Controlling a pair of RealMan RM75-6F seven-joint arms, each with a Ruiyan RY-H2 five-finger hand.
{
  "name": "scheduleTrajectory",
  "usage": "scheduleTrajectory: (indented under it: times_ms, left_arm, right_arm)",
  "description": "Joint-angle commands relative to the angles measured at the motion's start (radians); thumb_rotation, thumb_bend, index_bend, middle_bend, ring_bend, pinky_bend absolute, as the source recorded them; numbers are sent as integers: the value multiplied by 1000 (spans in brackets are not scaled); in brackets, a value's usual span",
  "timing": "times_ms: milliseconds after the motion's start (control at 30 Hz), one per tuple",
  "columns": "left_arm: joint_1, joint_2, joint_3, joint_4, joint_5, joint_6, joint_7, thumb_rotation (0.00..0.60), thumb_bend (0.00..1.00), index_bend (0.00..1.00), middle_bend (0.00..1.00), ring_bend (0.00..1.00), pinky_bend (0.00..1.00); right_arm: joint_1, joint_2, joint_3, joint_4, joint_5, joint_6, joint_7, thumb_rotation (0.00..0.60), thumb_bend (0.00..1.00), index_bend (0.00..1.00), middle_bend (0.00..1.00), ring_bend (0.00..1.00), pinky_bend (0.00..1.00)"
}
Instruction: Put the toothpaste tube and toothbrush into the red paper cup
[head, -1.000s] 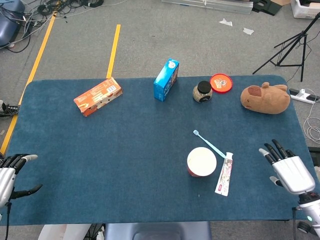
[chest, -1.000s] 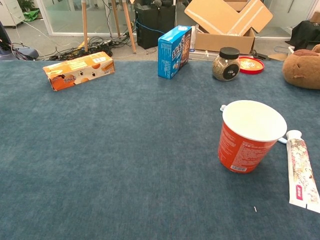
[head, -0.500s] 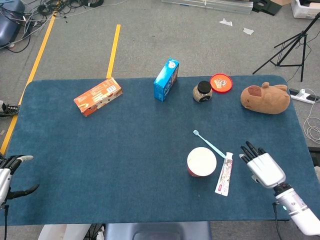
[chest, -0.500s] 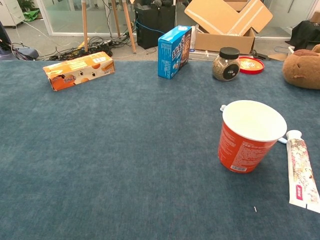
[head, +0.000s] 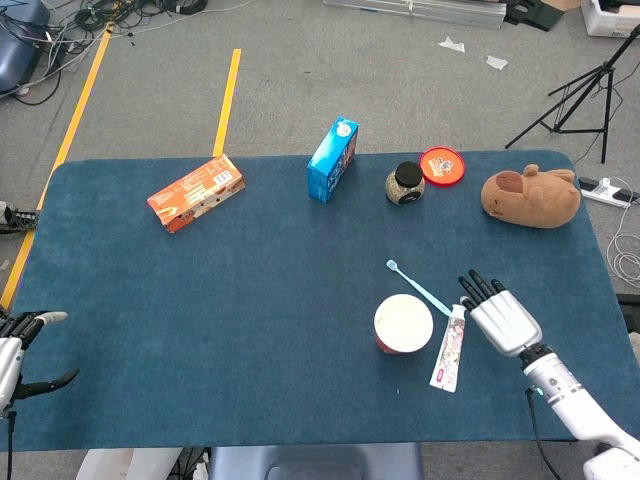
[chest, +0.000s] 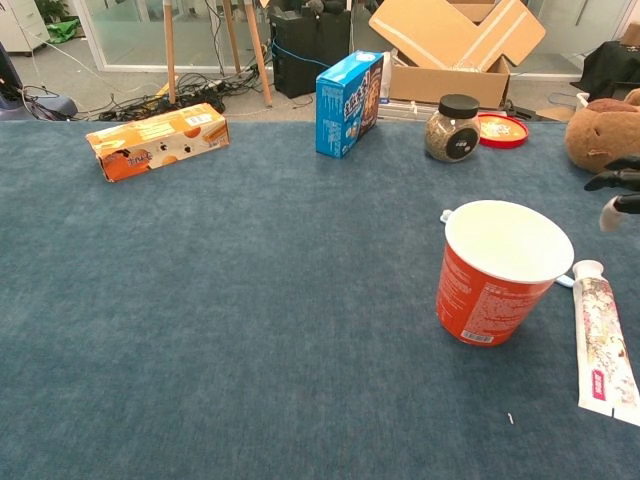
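The right hand, fingers spread and holding nothing, hovers just right of the toothpaste tube, which lies flat beside the red paper cup with its long axis running toward and away from the robot, far from the left hand.

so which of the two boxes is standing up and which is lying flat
The blue box stands upright near the jar. The orange box lies flat on its long side, further left on the table.
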Motion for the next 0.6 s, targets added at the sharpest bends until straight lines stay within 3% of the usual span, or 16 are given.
scheduleTrajectory:
  times_ms: [33,233,600]
  left_arm:
    - [0,1,-1,0,0,1,-2,600,0,252,267,198,197]
    - [2,3,-2,2,0,2,-7,600,0,252,267,198,197]
    - [4,5,0,0,4,4,-7,600,0,252,267,198,197]
  right_arm:
    - [24,-16,4,8,12,-26,-24,600,91,334,107,0,297]
    - [54,-46,-11,38,-4,-44,-21,600,92,350,107,0,297]
    - [60,-118,-69,177,-72,2,151,600,91,393,107,0,297]
